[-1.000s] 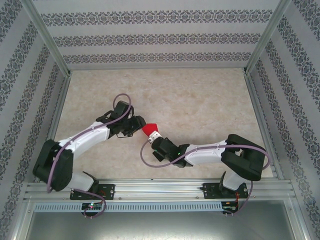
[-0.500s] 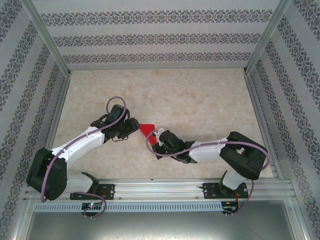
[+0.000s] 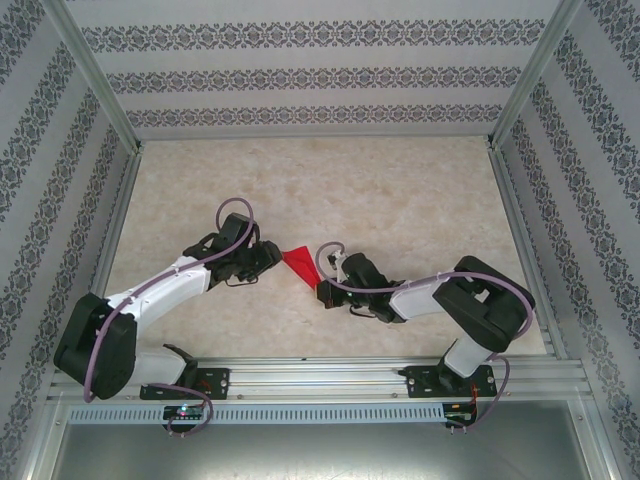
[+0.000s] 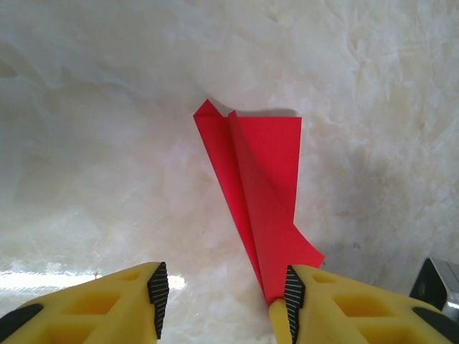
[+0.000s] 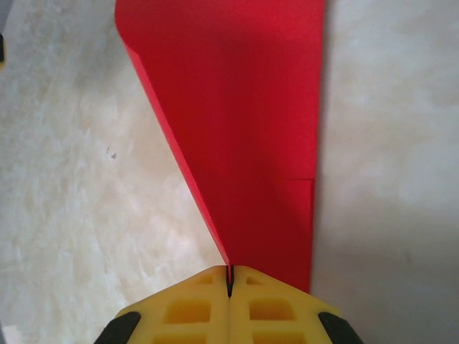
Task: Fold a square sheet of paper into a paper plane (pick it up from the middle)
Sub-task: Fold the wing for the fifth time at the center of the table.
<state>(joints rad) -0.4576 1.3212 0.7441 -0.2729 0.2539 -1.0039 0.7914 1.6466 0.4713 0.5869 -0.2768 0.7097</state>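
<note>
The red sheet of paper (image 3: 299,263) is folded into a narrow pointed plane shape with a centre crease and lies low over the middle of the table. In the right wrist view my right gripper (image 5: 230,276) is shut on the folded edge of the paper plane (image 5: 244,129), which stretches away from the jaws. My left gripper (image 4: 222,287) is open, and the plane (image 4: 262,179) has its pointed end in the jaws of my right gripper. From above, the left gripper (image 3: 272,256) and right gripper (image 3: 323,287) face each other across the paper.
The marbled tabletop (image 3: 400,190) is boxed in by patterned walls and aluminium posts (image 3: 520,90). A metal rail (image 3: 320,378) carrying both arm bases runs along the near edge. Purple cables loop above each wrist.
The right arm has swung its wrist round and brought the paper lower and flatter. The left gripper has shifted slightly left and down, and its jaws have narrowed a little.
</note>
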